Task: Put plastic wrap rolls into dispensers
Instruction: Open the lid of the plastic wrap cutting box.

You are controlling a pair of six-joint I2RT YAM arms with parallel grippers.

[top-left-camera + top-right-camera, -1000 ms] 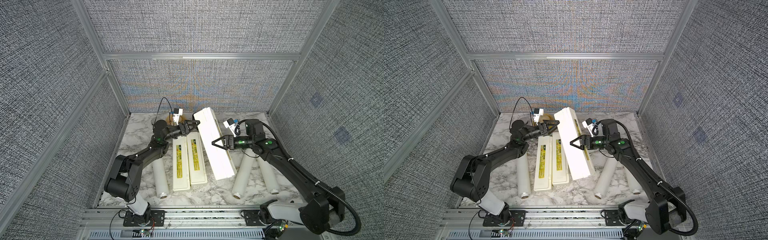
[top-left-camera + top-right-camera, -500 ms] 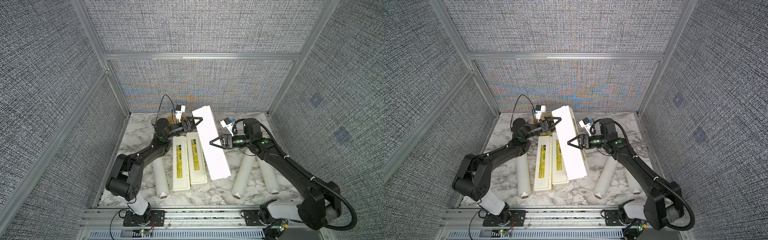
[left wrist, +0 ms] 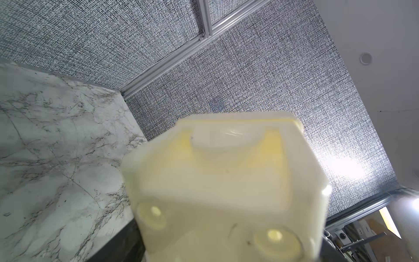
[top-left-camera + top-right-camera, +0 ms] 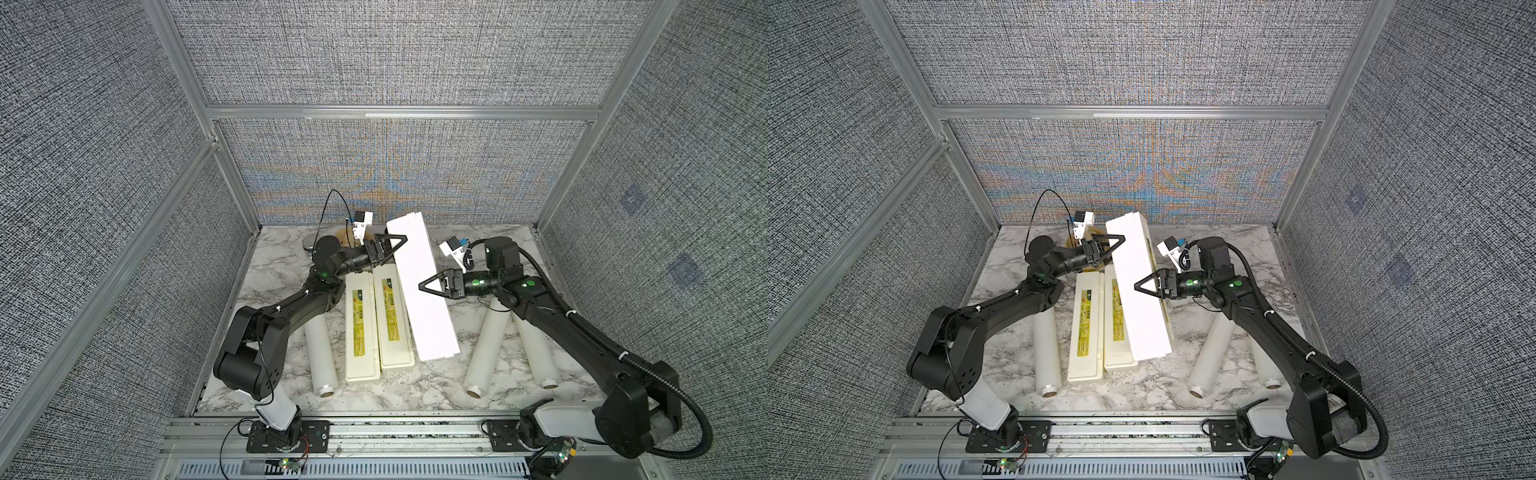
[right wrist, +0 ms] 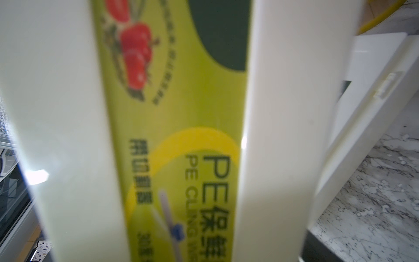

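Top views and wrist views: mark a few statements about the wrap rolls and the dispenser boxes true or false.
1. Three translucent-white plastic wrap rolls lie on the marble tabletop, outside every box. True.
2. All three long cream-white plastic dispenser boxes lie flat, labels up. False: two lie flat; the third box is tipped up, its plain white long side toward the top views.
3. Two rolls lie on the right arm's side of the boxes, one on the left arm's side. True.
4. The third box's yellow-green label fills the left wrist view. False: the label fills the right wrist view; the left wrist view shows the box's end.
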